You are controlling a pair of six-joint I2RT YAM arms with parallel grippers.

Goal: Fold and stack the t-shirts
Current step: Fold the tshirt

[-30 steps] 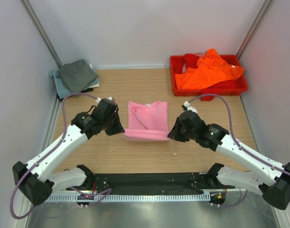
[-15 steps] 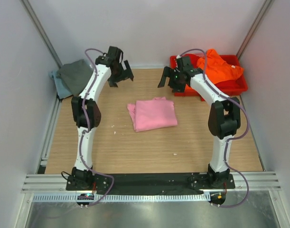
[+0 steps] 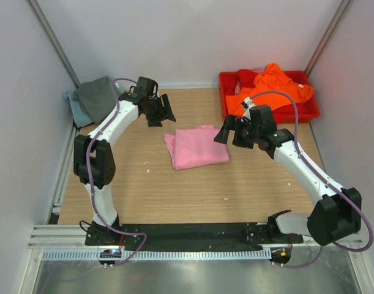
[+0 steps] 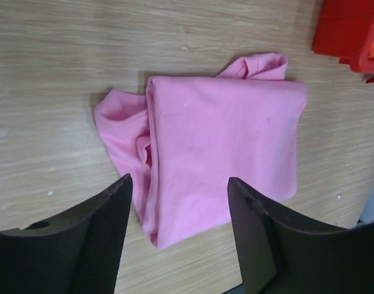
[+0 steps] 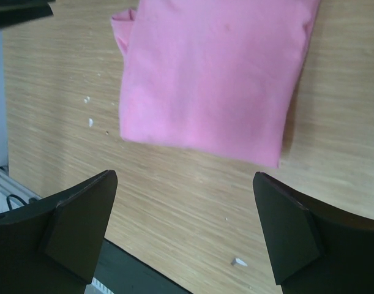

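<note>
Right gripper [image 3: 227, 138] swung down beside folded pink t-shirt [image 3: 196, 147]; left gripper [image 3: 163, 120] lower; both spread, empty; wooden tabletop [image 3: 174, 190], pale walls [image 3: 193, 37].

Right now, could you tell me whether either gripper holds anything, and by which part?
Nothing is held: the left gripper and the right gripper both stand open, clear of the folded pink t-shirt.

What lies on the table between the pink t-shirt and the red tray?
Nothing lies there. Between the pink t-shirt and the red tray only the bare wooden table shows. The left wrist view shows this stretch most clearly.
</note>
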